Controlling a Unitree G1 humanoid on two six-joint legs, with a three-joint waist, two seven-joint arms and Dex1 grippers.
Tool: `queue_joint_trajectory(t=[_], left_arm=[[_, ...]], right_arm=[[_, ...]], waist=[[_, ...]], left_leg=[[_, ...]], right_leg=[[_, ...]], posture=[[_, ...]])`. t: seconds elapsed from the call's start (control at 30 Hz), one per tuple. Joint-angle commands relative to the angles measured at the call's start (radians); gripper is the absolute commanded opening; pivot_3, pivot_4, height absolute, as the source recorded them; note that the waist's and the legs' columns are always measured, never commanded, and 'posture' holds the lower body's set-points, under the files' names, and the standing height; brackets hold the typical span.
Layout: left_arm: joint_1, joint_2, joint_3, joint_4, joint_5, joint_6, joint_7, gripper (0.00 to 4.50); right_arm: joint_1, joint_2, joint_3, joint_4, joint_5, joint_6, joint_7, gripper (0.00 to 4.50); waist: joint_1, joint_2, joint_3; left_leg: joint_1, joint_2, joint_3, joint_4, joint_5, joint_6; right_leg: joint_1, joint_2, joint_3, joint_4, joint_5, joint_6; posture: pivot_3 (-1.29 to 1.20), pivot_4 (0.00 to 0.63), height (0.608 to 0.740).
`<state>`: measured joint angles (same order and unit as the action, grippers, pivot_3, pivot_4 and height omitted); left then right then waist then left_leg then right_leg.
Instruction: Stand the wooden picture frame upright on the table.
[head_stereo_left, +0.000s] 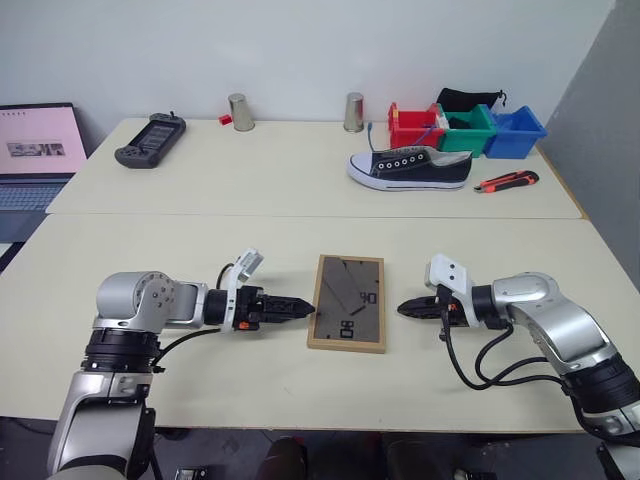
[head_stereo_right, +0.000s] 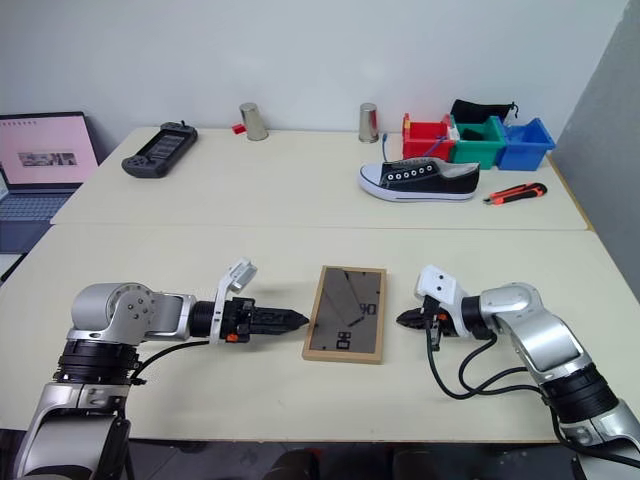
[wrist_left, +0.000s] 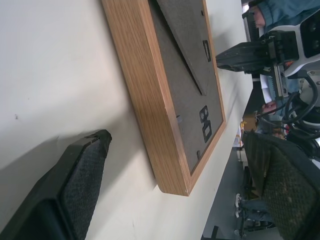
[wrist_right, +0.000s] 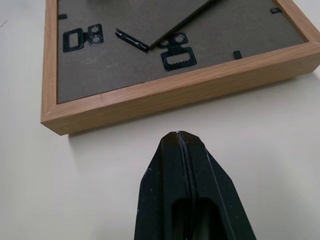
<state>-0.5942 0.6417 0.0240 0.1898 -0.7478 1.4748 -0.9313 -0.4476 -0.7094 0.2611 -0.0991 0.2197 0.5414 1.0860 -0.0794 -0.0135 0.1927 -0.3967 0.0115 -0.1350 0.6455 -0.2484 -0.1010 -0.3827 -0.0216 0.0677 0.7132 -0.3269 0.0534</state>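
Small light-wood picture frame (head_stereo_left: 346, 302) lying flat, dark back up, on near cream worktop (head_stereo_left: 200, 380). Left gripper (head_stereo_left: 300, 308) hovering just beside frame's left edge, jaws spread. Right gripper (head_stereo_left: 408, 308) near right edge, jaws pressed together. Far worktop (head_stereo_left: 300, 170) carrying black-and-white sneaker (head_stereo_left: 410, 167), coloured plastic bins (head_stereo_left: 467, 128), black game controller (head_stereo_left: 150, 139). White wall (head_stereo_left: 320, 50) standing behind.

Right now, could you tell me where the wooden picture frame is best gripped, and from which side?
Probably the long left edge of the wooden picture frame, from the open left hand: it lies face down, flat on the table, leaving only its thin wooden sides graspable.
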Motion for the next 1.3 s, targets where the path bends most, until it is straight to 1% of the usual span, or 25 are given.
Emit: queue_joint_trajectory(t=[0.03, 0.27, 0.47, 0.6, 1.03, 1.3], left_arm=[[0.011, -0.018, -0.03, 0.034, 0.022, -0.021, 0.014, 4.49], [-0.01, -0.026, -0.085, 0.069, 0.041, -0.086, -0.03, 4.49], [-0.02, -0.043, -0.107, 0.073, 0.036, -0.093, -0.038, 4.49], [-0.029, -0.061, -0.106, 0.089, 0.038, -0.096, -0.029, 4.49], [-0.034, -0.07, -0.115, 0.07, 0.028, -0.081, -0.028, 4.49], [-0.035, -0.088, -0.111, 0.072, 0.032, -0.082, -0.018, 4.49]], right_arm=[[-0.02, 0.013, 0.005, -0.005, -0.011, -0.019, -0.005, 0.0], [-0.037, 0.033, 0.025, 0.022, -0.045, -0.041, -0.01, 0.0], [-0.042, 0.05, 0.031, 0.022, -0.058, -0.039, -0.015, 0.0], [-0.045, 0.06, 0.036, 0.021, -0.062, -0.037, -0.019, 0.0], [-0.049, 0.081, 0.038, 0.032, -0.08, -0.048, -0.012, 0.0], [-0.069, 0.137, 0.059, 0.036, -0.088, -0.038, -0.032, 0.0]], waist=[[0.0, 0.0, 0.0], [0.005, 0.0, 0.0], [0.018, 0.0, 0.0], [0.024, 0.0, 0.0], [0.024, 0.0, 0.0], [0.024, 0.0, 0.0]], left_leg=[[0.0, 0.0, 0.0, 0.0, 0.0, 0.0], [0.003, 0.0, 0.0, 0.0, 0.0, 0.0], [0.003, -0.001, 0.0, 0.0, 0.0, 0.0], [0.003, -0.001, 0.0, 0.0, 0.0, 0.0], [0.003, -0.001, 0.0, 0.0, 0.0, 0.0], [0.003, -0.001, 0.0, 0.0, 0.0, 0.0]], right_leg=[[0.0, 0.0, 0.0, 0.0, 0.0, 0.0], [0.003, 0.0, 0.0, -0.001, 0.0, 0.0], [0.004, 0.0, 0.0, -0.001, 0.0, 0.0], [0.004, -0.001, 0.0, -0.002, 0.0, 0.0], [0.004, -0.001, 0.0, -0.002, 0.0, 0.0], [0.004, -0.001, -0.001, -0.002, 0.0, 0.0]], posture=[[0.0, 0.15, 0.74], [0.0, 0.15, 0.74], [0.0, 0.15, 0.74], [0.0, 0.15, 0.74], [0.0, 0.15, 0.74], [0.0, 0.15, 0.74]])
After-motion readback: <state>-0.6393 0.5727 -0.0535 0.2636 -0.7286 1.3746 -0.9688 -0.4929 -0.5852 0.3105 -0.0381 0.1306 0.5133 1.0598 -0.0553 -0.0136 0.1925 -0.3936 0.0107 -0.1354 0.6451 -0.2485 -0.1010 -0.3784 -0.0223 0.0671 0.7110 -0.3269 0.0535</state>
